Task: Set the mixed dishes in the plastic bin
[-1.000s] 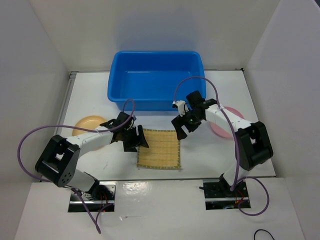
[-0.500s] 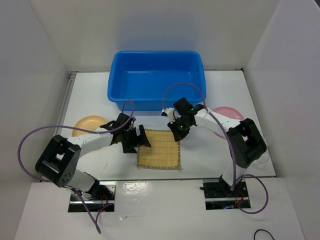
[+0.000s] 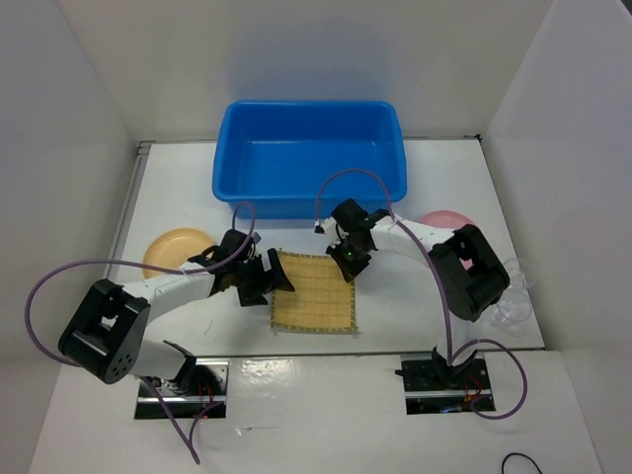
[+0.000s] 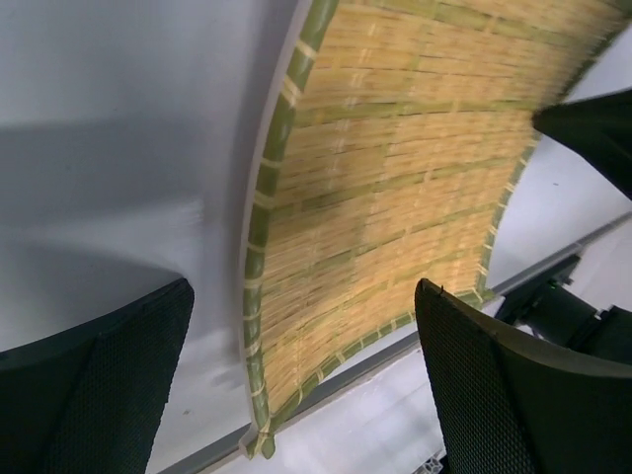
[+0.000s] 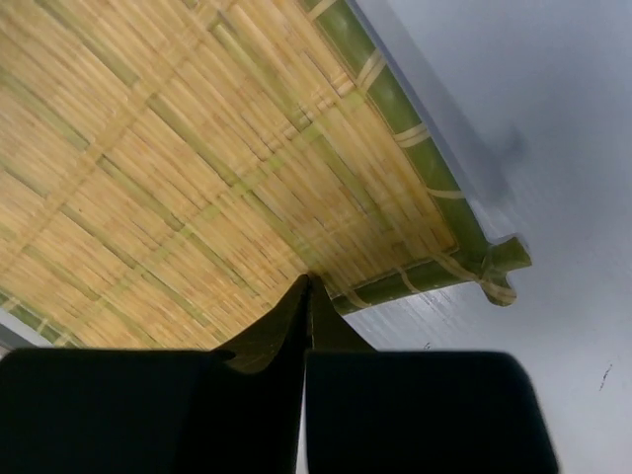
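- The large bright blue rectangular plastic bin (image 3: 308,109) stands at the far side of the white counter (image 3: 178,193), with a long side turned toward the arms.
- The square tan woven straw mat (image 3: 314,294) lies flat on the counter just in front of the bin. It is outside the bin and between the two arms.
- The left hand (image 3: 265,278) is at the left edge of the mat. In the left wrist view its two fingers (image 4: 99,395) stand wide apart and hold nothing. The green border of the mat and a part of the weave show between them.
- The right hand (image 3: 348,259) is at the far right corner of the mat. In the right wrist view its fingers (image 5: 257,346) are pressed together, with only a thin line between them. The tip is over the weave, near the knotted corner. I cannot tell if it touches the mat.
- The round yellow-tan plate (image 3: 174,247) lies on the counter to the left of the mat, and the left arm partly covers it.
- The round pink plate (image 3: 449,217) lies on the right side, mostly hidden behind the right arm.
- The small clear cup (image 3: 513,296) is at the right edge of the counter, just beside the elbow of the right arm. It is too faint to tell if it stands upright.
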Motion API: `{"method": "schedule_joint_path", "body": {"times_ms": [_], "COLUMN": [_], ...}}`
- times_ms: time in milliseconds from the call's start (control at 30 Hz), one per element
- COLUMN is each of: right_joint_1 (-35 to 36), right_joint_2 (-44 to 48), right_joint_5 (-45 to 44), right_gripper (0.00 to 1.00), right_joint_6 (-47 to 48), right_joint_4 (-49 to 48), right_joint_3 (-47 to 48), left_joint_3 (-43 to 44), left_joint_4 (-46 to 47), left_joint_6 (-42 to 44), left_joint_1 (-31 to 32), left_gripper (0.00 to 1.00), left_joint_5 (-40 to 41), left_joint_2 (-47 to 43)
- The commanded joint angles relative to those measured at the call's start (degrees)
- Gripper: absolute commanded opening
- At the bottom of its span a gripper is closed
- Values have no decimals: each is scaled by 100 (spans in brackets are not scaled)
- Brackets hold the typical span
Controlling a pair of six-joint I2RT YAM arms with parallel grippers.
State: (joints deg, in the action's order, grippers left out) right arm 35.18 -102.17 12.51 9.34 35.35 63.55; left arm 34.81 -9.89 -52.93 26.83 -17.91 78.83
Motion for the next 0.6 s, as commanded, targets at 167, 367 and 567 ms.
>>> {"method": "schedule_joint_path", "body": {"times_ms": [167,367,567], "right_joint_1": [24,24,24], "right_joint_2": [-312,-312,-189], "right_joint_5": [-223,-223,-223], "right_gripper": [0,0,0], "right_joint_6": [-38,-38,-91], "right_joint_4": [-239,-239,-292], "right_joint_3": [35,35,-18], "left_joint_3": [-519,-440,-378], "left_joint_4": [1796,2930,3169], "left_joint_6": [-411,-622,-684], "left_joint_1": [-160,6,7], "left_gripper": [99,91,26], "left_joint_5": [-1011,-1601,-1724], "left_joint_2": [185,976,1258]}}
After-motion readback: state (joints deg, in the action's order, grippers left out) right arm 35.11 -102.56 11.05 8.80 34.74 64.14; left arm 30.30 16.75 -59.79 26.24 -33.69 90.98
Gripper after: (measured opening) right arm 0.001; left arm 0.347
